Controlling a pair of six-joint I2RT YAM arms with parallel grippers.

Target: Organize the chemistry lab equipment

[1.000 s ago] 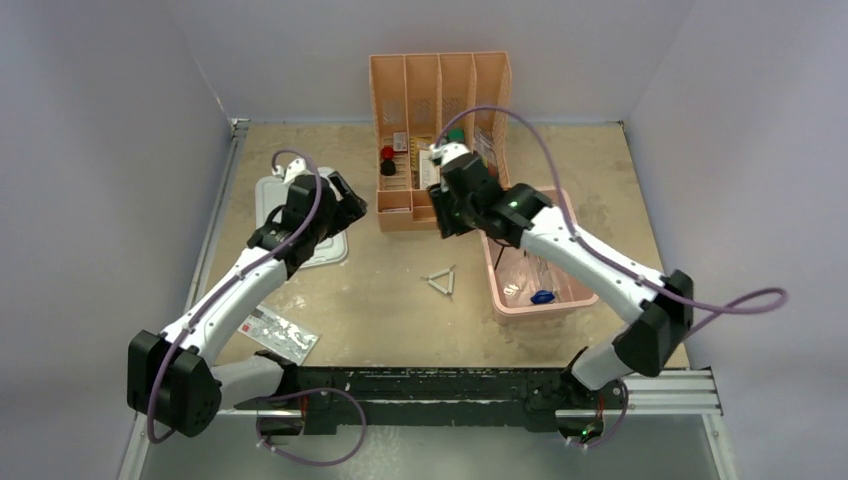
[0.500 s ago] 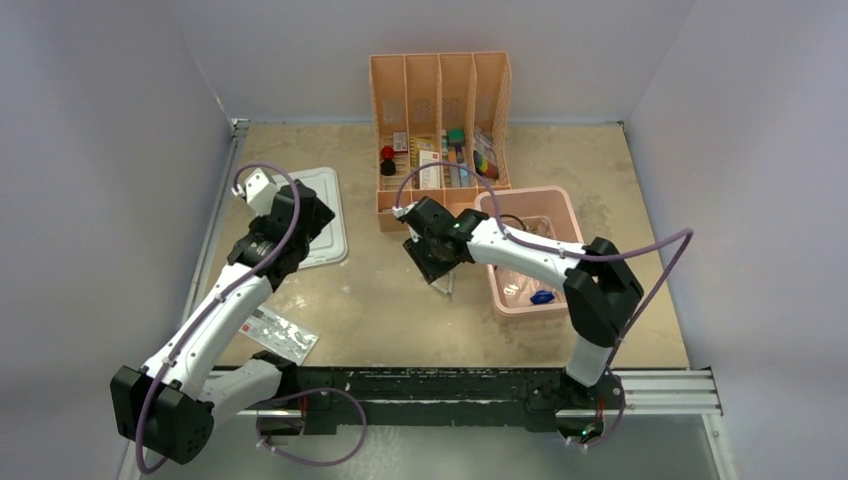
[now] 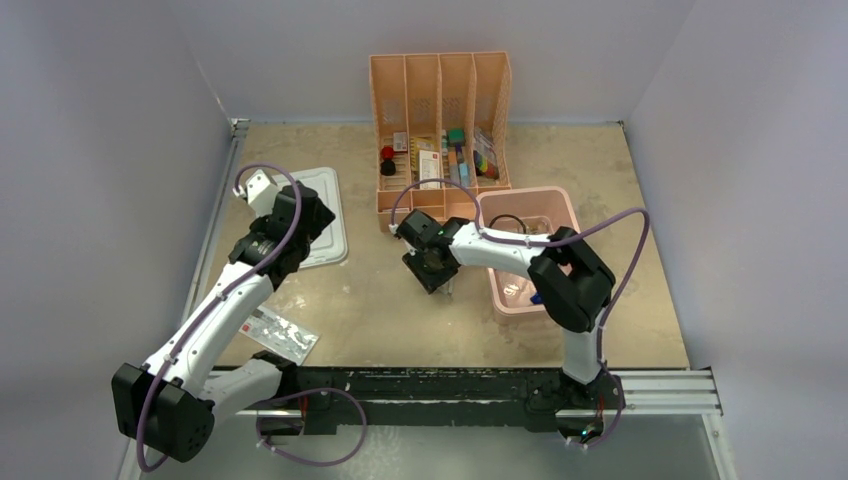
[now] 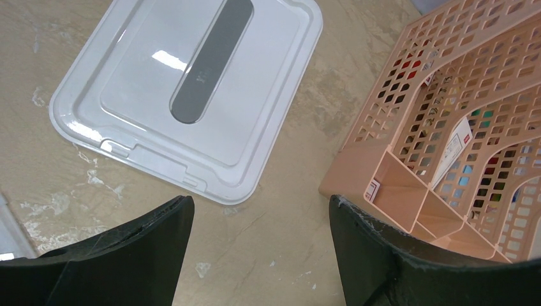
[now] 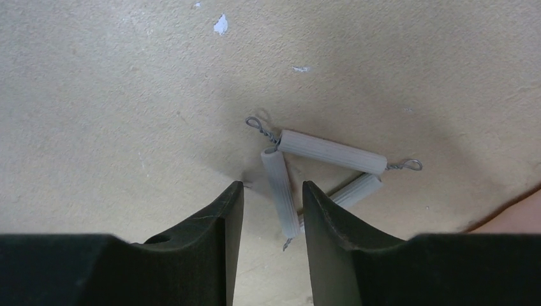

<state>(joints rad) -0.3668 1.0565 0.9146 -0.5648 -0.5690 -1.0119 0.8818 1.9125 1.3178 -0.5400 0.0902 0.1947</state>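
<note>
**Right arm lined up on triangle**

Right gripper (image 5: 272, 191) is low over the table (image 5: 127, 76). Its jaws are narrowly parted and straddle one leg of the triangle (image 5: 332, 152), not pinched yet. A single leg looks like the only graspable bit of a flat-lying part. The triangle lies just beside the bin (image 3: 530, 192), its likely destination. Left gripper (image 4: 258, 213) gapes wide and empty, parked between lid (image 4: 185, 95) and organizer (image 4: 446, 159), clear of the pick.

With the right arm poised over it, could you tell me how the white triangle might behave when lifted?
The white triangle likely stays fairly rigid: three ribbed tubes joined by twisted wire. It looks light, so a nudge may skid it. Lying flat, it shouldn't roll.
</note>
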